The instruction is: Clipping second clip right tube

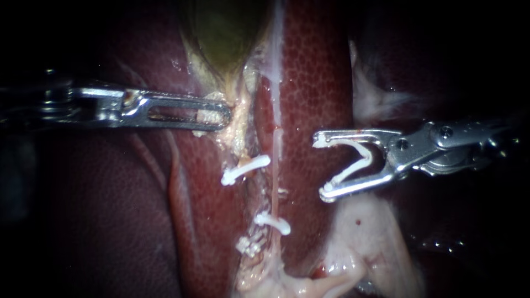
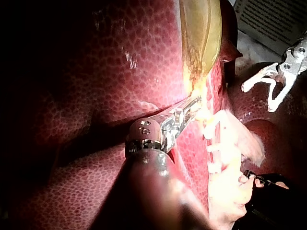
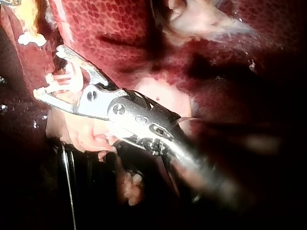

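— Where's your right instrument [image 1: 322, 165]?
— Near the right tube [image 1: 274, 187], clear of it, over the liver [image 1: 314, 83]. Its claw stands wide, both halves holding an open white clip [image 1: 353, 160].
— And the tube?
— It carries a lower clip [image 1: 273, 222] (an upper clip [image 1: 245, 169] sits just beside, leftward).
— Left instrument [image 1: 222, 117]?
— Claw clamped on the gallbladder [image 1: 223, 33] at its pale lower end.

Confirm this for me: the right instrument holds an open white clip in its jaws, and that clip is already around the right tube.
Not quite. The right instrument does hold an open white clip in its jaws, but the clip is not around the right tube. It stands apart from it, over the liver. The endoscope view shows the gap.
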Tool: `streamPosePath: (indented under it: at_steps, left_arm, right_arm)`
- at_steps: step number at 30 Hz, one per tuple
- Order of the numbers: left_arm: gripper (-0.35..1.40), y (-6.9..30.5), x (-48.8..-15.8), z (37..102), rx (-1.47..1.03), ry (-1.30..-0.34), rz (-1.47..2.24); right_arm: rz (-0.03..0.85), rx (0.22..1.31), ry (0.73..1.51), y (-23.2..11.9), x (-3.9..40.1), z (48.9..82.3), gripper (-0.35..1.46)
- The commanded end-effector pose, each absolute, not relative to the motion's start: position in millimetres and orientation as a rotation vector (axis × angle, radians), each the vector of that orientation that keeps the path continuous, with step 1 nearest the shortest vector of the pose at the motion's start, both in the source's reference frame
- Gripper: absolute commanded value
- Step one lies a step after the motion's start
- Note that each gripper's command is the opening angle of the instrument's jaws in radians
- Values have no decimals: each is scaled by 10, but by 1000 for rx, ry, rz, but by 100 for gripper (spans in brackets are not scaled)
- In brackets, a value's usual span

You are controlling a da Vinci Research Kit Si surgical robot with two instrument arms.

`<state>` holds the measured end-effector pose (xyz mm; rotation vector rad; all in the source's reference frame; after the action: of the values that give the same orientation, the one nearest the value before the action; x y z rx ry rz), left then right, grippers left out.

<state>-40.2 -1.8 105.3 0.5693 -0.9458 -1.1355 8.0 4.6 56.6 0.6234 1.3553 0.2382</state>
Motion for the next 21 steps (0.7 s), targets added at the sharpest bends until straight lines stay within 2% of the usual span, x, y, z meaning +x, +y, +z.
streamPosePath:
  at_steps: [1,9,21]
  left_arm:
    - [-35,-18,-403,1053,569,-946,-1136]
    - [-35,-11,-392,1041,583,-945,-1133]
    - [-35,24,-343,989,553,-967,-1175]
  right_arm:
    - [238,624,1355,45,80,566,60]
    - [237,624,1355,45,80,566,60]
    - [238,623,1355,45,81,566,60]
